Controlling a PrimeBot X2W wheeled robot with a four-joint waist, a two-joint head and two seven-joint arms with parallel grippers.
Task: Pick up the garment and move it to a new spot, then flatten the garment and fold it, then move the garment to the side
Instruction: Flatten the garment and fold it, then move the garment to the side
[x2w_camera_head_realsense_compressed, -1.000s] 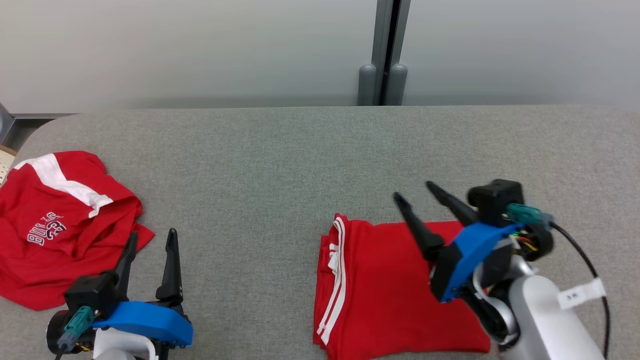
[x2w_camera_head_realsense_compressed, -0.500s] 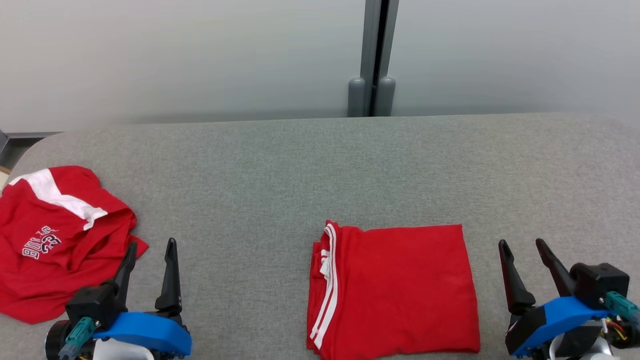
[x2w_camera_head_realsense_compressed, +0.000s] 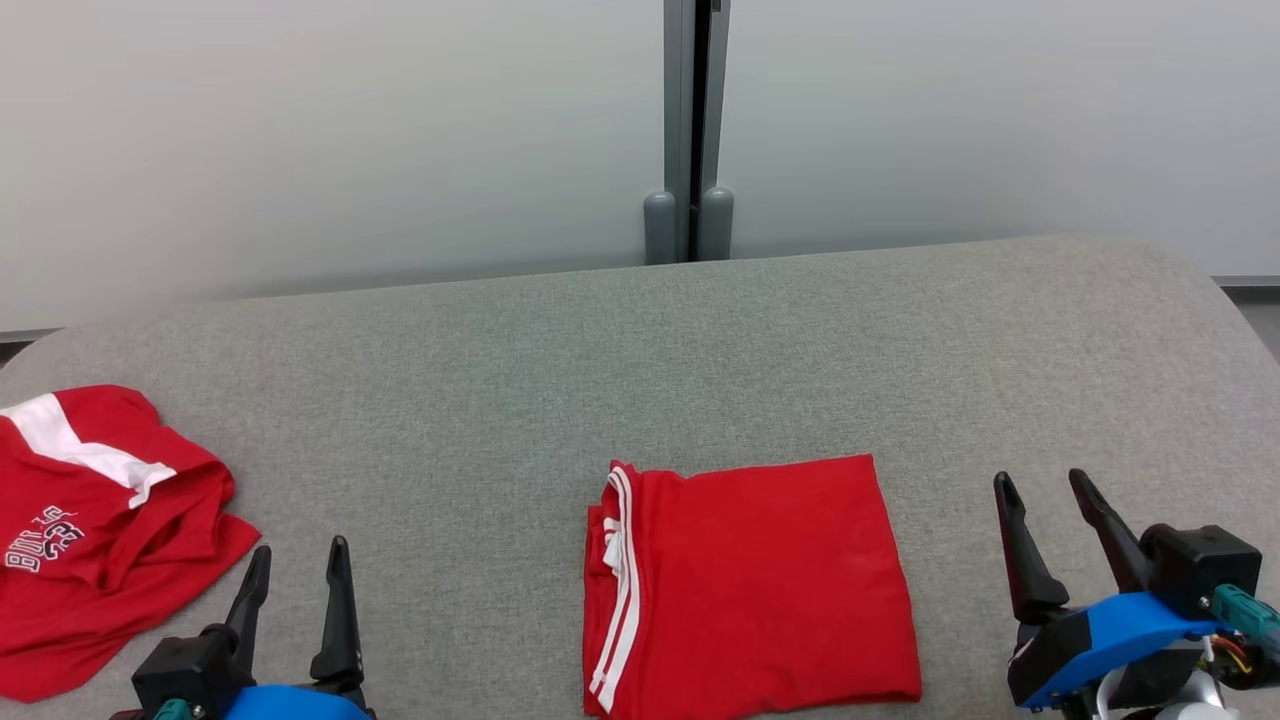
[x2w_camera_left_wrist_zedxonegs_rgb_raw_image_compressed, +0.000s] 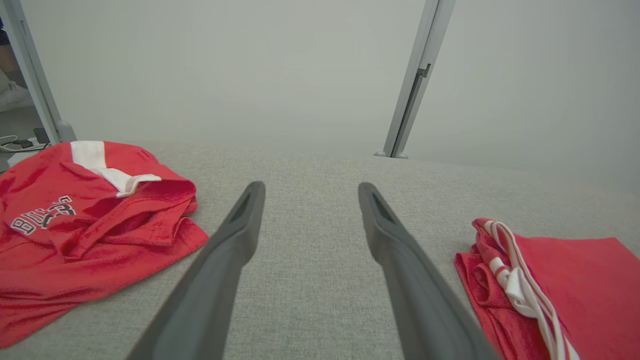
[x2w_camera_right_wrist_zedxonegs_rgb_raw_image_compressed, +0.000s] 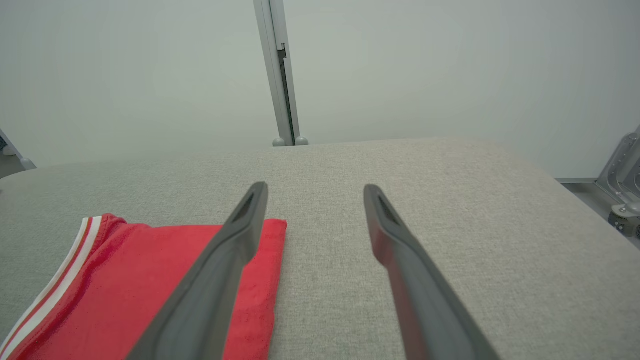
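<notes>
1. I read bare grey tabletop (x2w_camera_head_realsense_compressed: 450, 400) between the crumpled red jersey (x2w_camera_head_realsense_compressed: 90, 540) at far left and the folded garment (x2w_camera_head_realsense_compressed: 750, 585) at centre.
2. Bare surface also lies right of the folded garment.
3. The wall (x2w_camera_head_realsense_compressed: 300, 130) and its grey post (x2w_camera_head_realsense_compressed: 690, 120) bound the far edge.

I see my head camera looking down across the grey table (x2w_camera_head_realsense_compressed: 640, 340); both wrist cameras sit low, facing the far wall (x2w_camera_right_wrist_zedxonegs_rgb_raw_image_compressed: 400, 75), sharing the folded garment (x2w_camera_left_wrist_zedxonegs_rgb_raw_image_compressed: 590, 280).
</notes>
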